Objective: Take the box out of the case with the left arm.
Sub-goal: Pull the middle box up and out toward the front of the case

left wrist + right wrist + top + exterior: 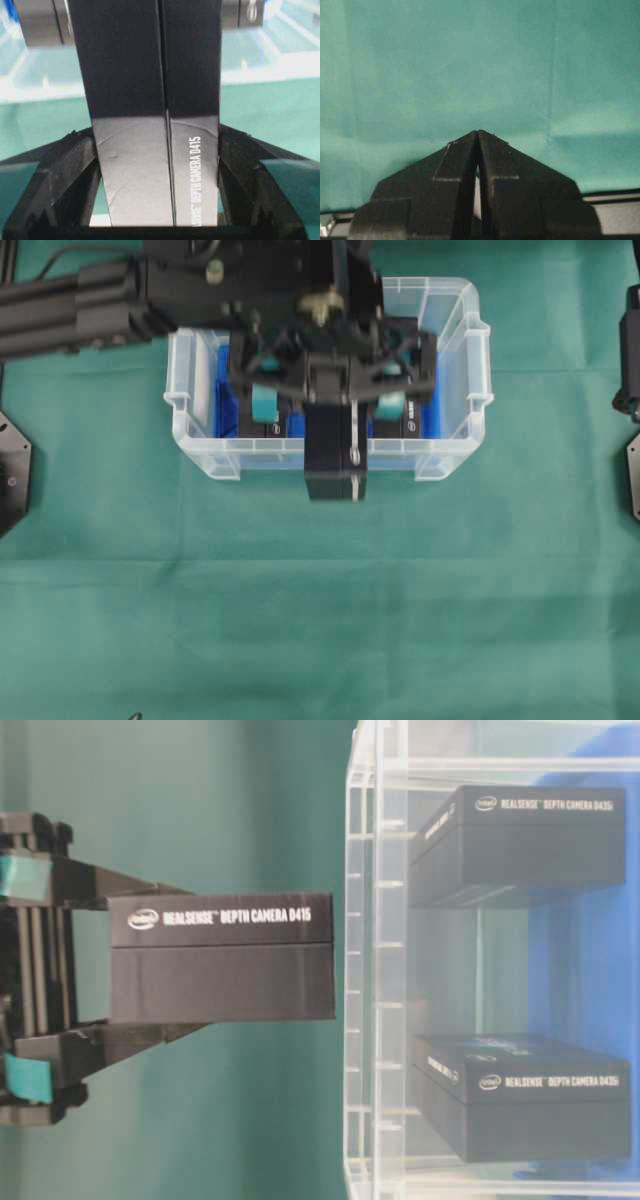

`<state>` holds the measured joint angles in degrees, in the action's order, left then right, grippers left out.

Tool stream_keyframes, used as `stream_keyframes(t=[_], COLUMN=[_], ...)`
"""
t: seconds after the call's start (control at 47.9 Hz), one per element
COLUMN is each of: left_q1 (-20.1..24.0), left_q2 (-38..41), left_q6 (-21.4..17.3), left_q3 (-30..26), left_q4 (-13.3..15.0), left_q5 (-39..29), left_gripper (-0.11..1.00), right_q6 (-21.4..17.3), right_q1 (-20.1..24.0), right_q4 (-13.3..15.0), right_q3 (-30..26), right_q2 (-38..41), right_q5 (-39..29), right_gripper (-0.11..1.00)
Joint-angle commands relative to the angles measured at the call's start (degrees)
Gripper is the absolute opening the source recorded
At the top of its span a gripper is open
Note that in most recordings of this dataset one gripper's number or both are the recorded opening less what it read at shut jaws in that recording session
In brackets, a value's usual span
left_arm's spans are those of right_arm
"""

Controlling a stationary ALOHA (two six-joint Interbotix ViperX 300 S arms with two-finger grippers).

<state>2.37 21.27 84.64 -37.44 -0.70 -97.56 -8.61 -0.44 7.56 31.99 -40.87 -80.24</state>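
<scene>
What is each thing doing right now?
left gripper: shut on the held box.
held box: lifted out of the case.
case: open-topped, upright on the green cloth.
two other boxes: lying inside the case.
right gripper: shut, holding nothing.

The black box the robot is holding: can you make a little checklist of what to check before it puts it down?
1. Left tool squeezing the black box on both sides: ok.
2. Box lifted out of the clear tub: ok.
3. Box past the tub's rim: cannot tell.
4. Two other boxes left lying in the tub: ok.
5. Green cloth in front free for landing: ok.
6. Right tool shut and away: ok.
</scene>
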Motion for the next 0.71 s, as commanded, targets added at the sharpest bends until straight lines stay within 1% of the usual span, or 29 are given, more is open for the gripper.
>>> stream_keyframes(t=[0.0,0.188,0.438,0.564,0.689], left_q1=[-2.4,-7.6,-13.2,-14.8,-15.5], left_q2=[-3.0,-2.9,-2.8,-2.7,-2.7], left_q6=[1.8,7.6,14.9,16.5,16.7], left_q3=[-0.9,-0.7,-0.4,-0.3,-0.2], left_q4=[-0.2,-0.2,-0.4,-1.0,-1.1], left_q5=[0.0,0.0,0.4,0.4,0.4], left_gripper=[0.6,0.6,0.6,0.6,0.6], right_q6=[0.1,0.0,0.0,0.0,0.0], right_q1=[0.0,-0.1,0.0,-0.1,-0.1], right_q4=[0.5,0.6,0.6,0.6,0.6], right_q3=[-1.1,-1.1,-1.1,-1.1,-1.1], right_q2=[0.0,0.0,0.0,0.0,0.0], right_q5=[0.2,0.1,0.1,0.1,0.1], right_gripper=[0.03,0.03,0.03,0.03,0.03])
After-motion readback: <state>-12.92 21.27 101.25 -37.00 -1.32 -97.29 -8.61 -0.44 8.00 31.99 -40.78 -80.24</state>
